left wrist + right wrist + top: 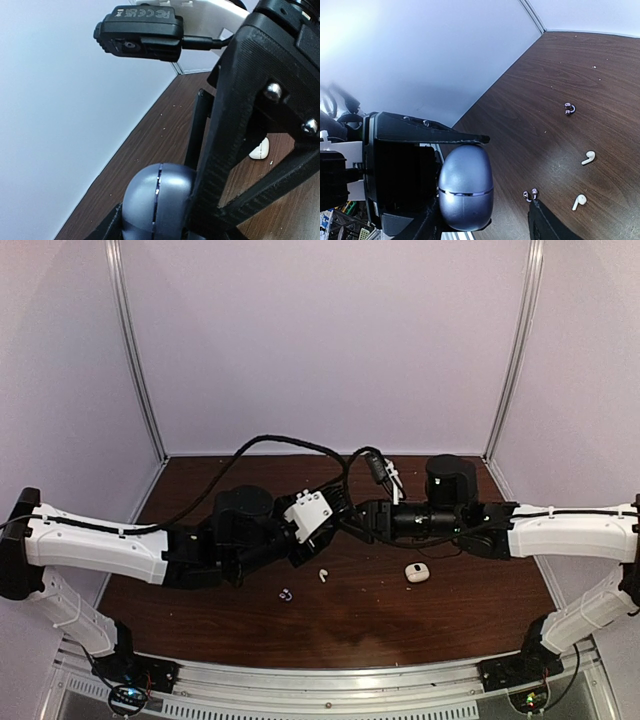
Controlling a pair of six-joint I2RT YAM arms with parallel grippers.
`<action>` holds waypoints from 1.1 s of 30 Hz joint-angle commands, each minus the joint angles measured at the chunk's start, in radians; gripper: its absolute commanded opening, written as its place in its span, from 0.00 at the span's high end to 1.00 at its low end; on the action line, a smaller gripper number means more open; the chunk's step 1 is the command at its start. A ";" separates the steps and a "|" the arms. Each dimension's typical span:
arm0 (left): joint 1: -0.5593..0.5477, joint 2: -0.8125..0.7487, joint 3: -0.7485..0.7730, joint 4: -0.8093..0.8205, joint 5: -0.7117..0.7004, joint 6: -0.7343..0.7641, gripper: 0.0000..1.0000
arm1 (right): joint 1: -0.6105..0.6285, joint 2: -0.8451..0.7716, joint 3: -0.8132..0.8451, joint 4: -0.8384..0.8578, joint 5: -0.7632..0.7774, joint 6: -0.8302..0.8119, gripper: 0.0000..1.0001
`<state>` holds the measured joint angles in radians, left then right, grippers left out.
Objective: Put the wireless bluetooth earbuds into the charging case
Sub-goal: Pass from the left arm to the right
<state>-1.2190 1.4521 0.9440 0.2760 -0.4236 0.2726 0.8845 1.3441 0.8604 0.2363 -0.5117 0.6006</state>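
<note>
Progress: basically zero. All four buds are out on the table [400,635]. The two white earbuds [588,157] lie near each other. The two purple earbuds [569,108] are well apart (one far out, one just beside one of the right arm's own fingers at the bottom of the right wrist view). None is in a case.

The blue-grey charging case [466,200] is up off the wood, clamped in the left gripper [462,182] with one finger over the top and one underneath. The seam line looks tight all the way across the shell, so I read the lid as closed.

The right gripper [358,523] is nose-to-nose with the left one in the top view. Both of its fingers show in its own camera, one with a gap to the shell. Can't tell just how wide it stands or whether it touches anything.

The white charging case [417,572] sits on the table near the right arm, apart from the buds. Too small to say whether its lid is up.

Left to do, by my read:
- Open the blue lid, then pick and seat the purple pair.
- Same for the white pair and the white case.

Writing: only the right wrist camera [137,35] body has print, FCC and CE marks seen upside down. The finer lines are unreadable. No brand visible on either case.
</note>
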 commanded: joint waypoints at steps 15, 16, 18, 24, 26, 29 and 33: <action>-0.024 0.018 0.000 0.086 -0.033 0.035 0.54 | 0.021 0.014 0.035 0.049 -0.031 -0.002 0.75; -0.024 0.018 -0.001 0.084 -0.036 0.032 0.50 | 0.021 0.013 0.034 0.049 -0.031 -0.003 0.76; -0.023 0.013 -0.003 0.080 -0.045 0.019 0.40 | 0.021 0.008 0.035 0.040 -0.027 -0.008 0.80; -0.024 -0.066 -0.043 0.036 0.038 -0.052 0.03 | 0.018 -0.015 0.057 -0.013 -0.008 -0.061 0.90; -0.023 -0.114 -0.081 0.041 0.076 -0.075 0.02 | 0.015 -0.026 0.062 -0.033 -0.006 -0.084 0.90; -0.024 -0.185 -0.126 0.022 0.136 -0.107 0.02 | 0.014 -0.048 0.065 -0.051 -0.023 -0.133 0.90; -0.018 -0.255 -0.133 -0.051 0.292 -0.161 0.02 | 0.014 -0.080 0.071 -0.092 -0.047 -0.204 0.89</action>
<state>-1.2388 1.2545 0.8150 0.2554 -0.3050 0.1871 0.8982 1.3136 0.8959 0.1802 -0.5343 0.4881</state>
